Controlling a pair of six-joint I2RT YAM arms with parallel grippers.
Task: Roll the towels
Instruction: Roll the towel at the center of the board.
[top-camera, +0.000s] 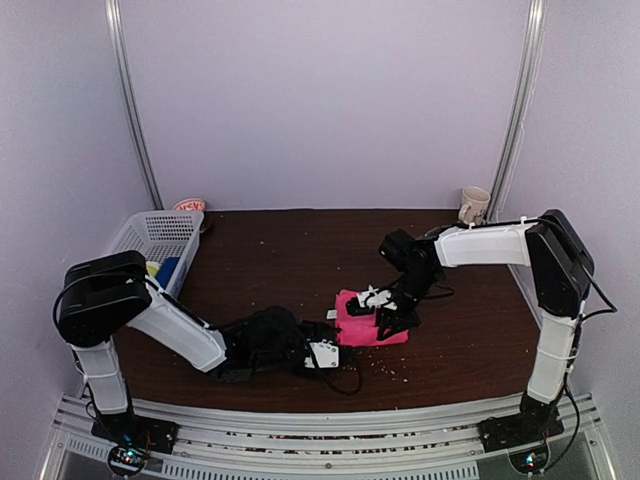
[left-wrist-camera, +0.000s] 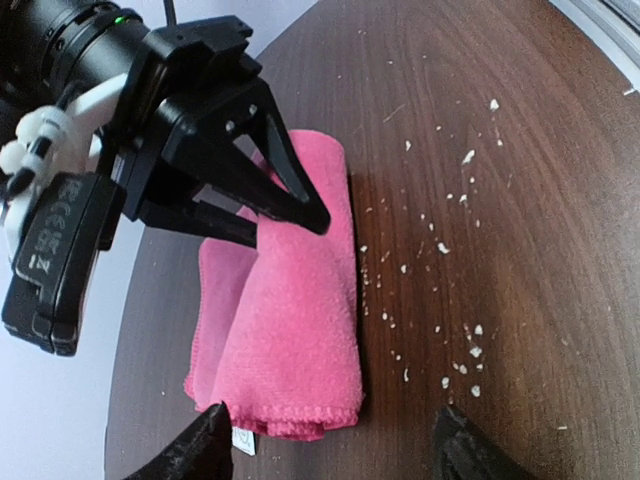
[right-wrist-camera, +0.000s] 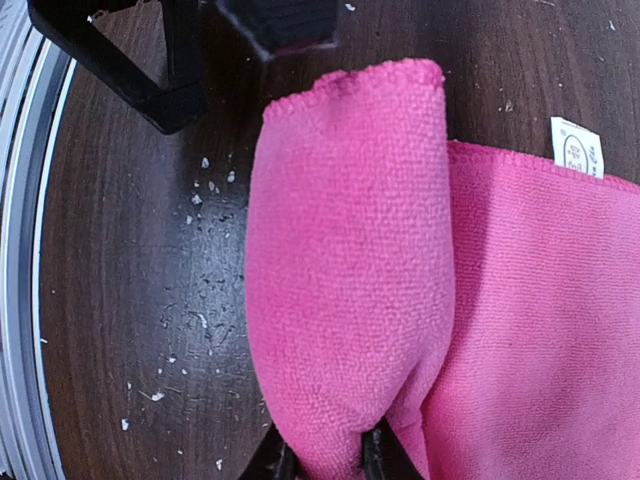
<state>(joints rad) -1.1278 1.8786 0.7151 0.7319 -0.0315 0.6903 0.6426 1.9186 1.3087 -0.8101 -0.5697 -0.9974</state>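
A bright pink towel (top-camera: 362, 322) lies partly rolled on the dark table, its roll (left-wrist-camera: 295, 320) beside a flat layer (right-wrist-camera: 540, 320) with a white label (right-wrist-camera: 577, 148). My right gripper (right-wrist-camera: 325, 462) is shut on the far end of the roll, a black finger on either side; from the left wrist it appears as black fingers (left-wrist-camera: 275, 195) on the cloth. My left gripper (left-wrist-camera: 335, 450) is open at the roll's near end, its fingertips (left-wrist-camera: 205, 440) wide apart and gripping nothing. From above, the left gripper (top-camera: 343, 343) sits left of the towel and the right gripper (top-camera: 388, 322) stands on it.
A white lattice basket (top-camera: 150, 235) holding yellow and blue items stands at the back left. A cream mug (top-camera: 474, 205) is in the back right corner. White crumbs (left-wrist-camera: 460, 350) are scattered on the table (top-camera: 300, 260) in front of the towel.
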